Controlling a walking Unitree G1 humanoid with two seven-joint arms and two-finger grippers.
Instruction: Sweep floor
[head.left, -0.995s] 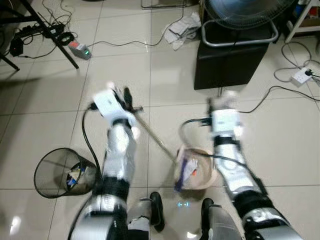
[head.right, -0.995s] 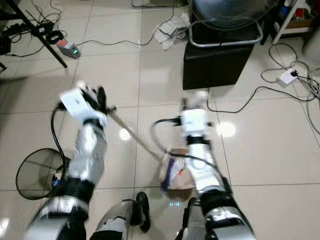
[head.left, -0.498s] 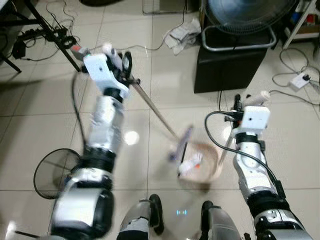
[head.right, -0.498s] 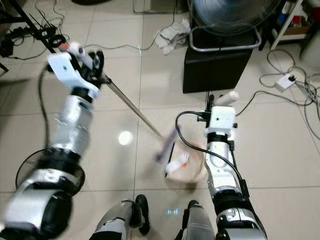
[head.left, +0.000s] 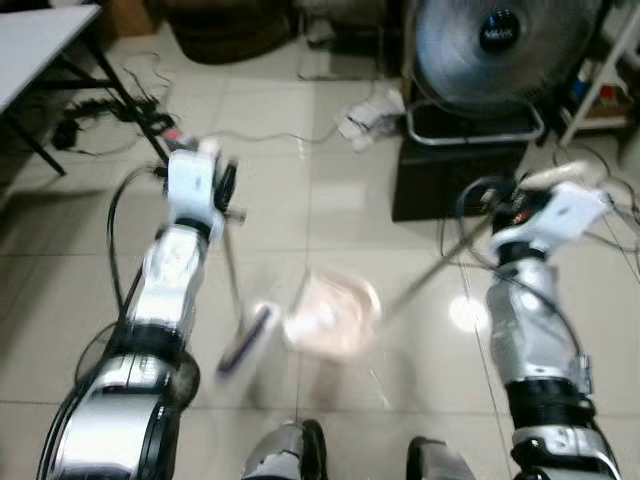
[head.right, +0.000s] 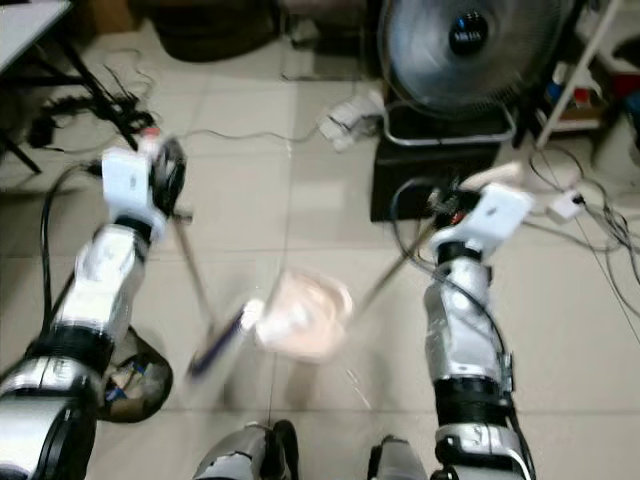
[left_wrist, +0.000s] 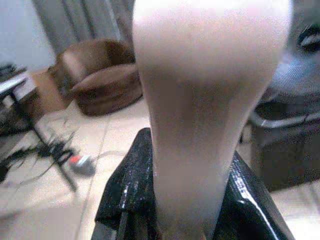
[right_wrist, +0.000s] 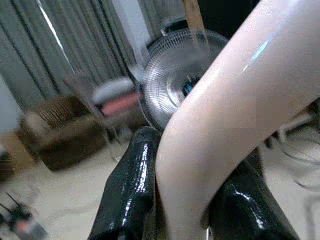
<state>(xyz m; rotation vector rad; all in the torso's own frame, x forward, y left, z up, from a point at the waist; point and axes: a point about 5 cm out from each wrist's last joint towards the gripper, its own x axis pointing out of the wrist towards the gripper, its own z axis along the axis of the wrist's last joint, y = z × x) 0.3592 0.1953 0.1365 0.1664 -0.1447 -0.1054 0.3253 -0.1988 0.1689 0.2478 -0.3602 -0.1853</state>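
Note:
My left gripper (head.left: 222, 193) is shut on the top of a broom handle (head.left: 231, 268), which hangs down to a blurred dark brush head (head.left: 246, 340) near the floor. In the left wrist view the pale handle (left_wrist: 195, 125) sits between the black fingers (left_wrist: 131, 187). My right gripper (head.left: 506, 205) is shut on the long handle (head.left: 432, 268) of a pink dustpan (head.left: 332, 314), which is blurred and lies just right of the brush. The right wrist view has the curved pale grip (right_wrist: 215, 135) clamped between its fingers (right_wrist: 131, 190).
A large fan (head.left: 492, 45) stands on a black box (head.left: 450, 172) ahead on the right. Crumpled paper (head.left: 368, 112) and cables lie on the tiles beyond. A table leg (head.left: 128, 98) and a power strip (head.left: 176, 136) are at the left. A wire bin (head.right: 128, 378) sits by my left side.
The camera has tilted up. Both arms rose; the broom swung from a slant to hang nearly straight down, and the dustpan lifted and shifted left, blurred in motion.

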